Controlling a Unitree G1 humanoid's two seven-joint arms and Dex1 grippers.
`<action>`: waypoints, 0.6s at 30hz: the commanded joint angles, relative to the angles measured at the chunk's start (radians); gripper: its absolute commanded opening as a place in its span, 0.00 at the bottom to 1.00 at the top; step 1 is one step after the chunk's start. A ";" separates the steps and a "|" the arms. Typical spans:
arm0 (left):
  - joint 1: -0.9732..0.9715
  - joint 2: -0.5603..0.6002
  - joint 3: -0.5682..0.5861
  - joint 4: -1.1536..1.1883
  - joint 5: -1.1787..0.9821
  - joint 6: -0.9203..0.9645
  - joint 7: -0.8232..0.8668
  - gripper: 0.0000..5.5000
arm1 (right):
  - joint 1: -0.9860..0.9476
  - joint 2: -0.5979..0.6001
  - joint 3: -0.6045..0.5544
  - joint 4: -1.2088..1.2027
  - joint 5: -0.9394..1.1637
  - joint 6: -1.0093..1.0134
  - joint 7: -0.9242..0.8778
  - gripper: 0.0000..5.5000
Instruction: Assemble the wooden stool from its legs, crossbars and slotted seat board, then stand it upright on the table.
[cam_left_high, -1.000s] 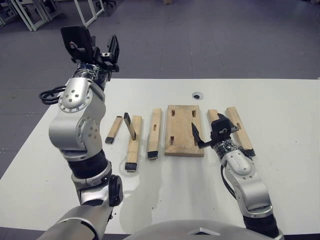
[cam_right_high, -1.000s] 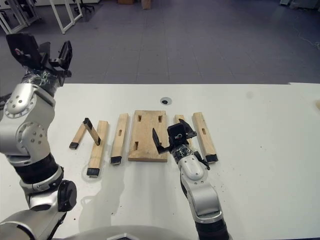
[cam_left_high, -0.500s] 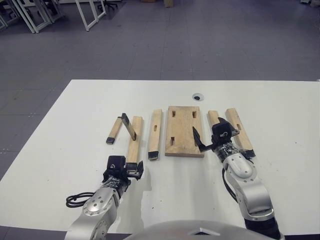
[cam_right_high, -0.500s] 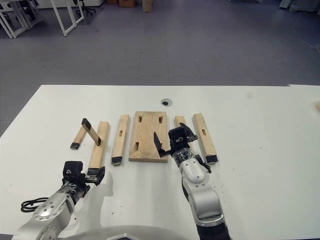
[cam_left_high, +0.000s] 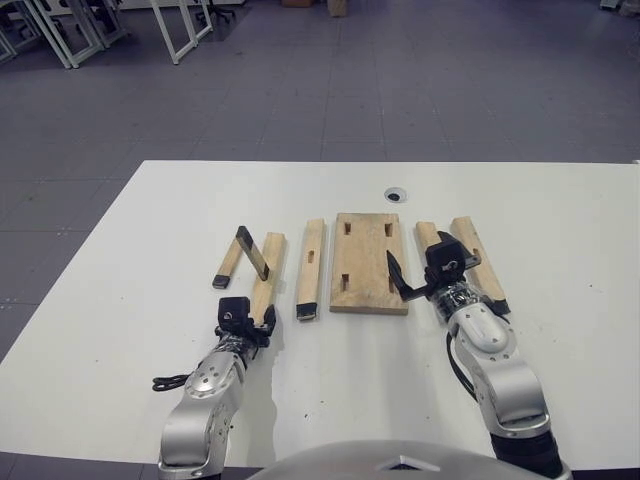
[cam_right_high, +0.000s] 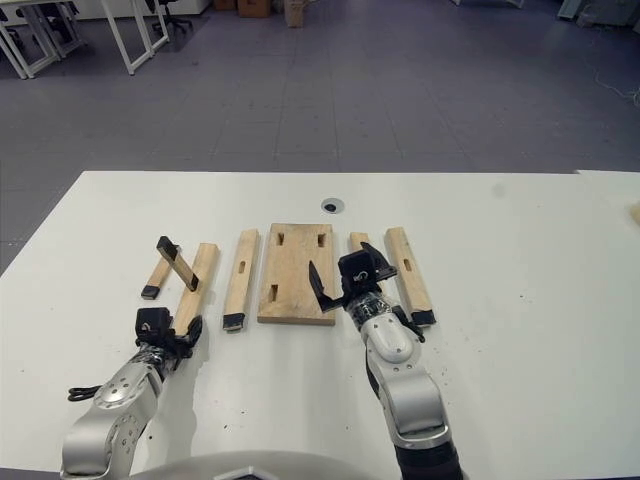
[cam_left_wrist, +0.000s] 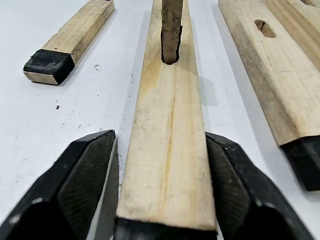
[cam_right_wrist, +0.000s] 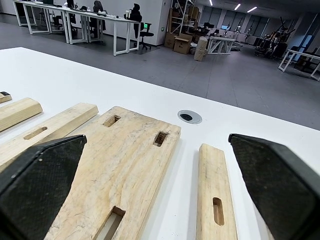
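The slotted seat board (cam_left_high: 369, 262) lies flat mid-table. Left of it lie a slotted leg (cam_left_high: 310, 268), a second leg (cam_left_high: 266, 275) with a dark-tipped crossbar (cam_left_high: 254, 252) standing tilted in its slot, and a short crossbar (cam_left_high: 228, 262). Two more legs (cam_left_high: 478, 260) lie to the board's right. My left gripper (cam_left_high: 240, 322) is open, its fingers (cam_left_wrist: 90, 175) straddling the near end of the leg with the crossbar (cam_left_wrist: 167, 150). My right gripper (cam_left_high: 420, 275) hovers wide open over the board's right edge (cam_right_wrist: 120, 165) and the nearest right leg (cam_right_wrist: 215, 200).
A round cable hole (cam_left_high: 396, 193) sits in the white table (cam_left_high: 560, 220) behind the board. A black cable (cam_left_high: 175, 381) trails from my left arm near the front edge. Bare tabletop extends far left and far right of the parts.
My left arm dropped from high above the table's left side to the tabletop, then slid forward until its fingers straddled the leg's near end. The right arm barely moved.
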 joint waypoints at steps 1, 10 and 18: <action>0.048 -0.014 -0.022 0.068 0.000 0.018 -0.024 0.44 | -0.011 0.002 -0.009 -0.007 0.005 0.017 0.001 0.95; -0.150 -0.054 0.113 0.025 -0.170 -0.094 -0.075 0.37 | -0.144 -0.014 -0.120 0.028 0.064 0.095 0.032 0.95; -0.574 0.032 0.259 0.064 -0.810 0.174 -0.296 0.37 | -0.500 0.081 -0.588 0.215 0.825 0.643 0.224 1.00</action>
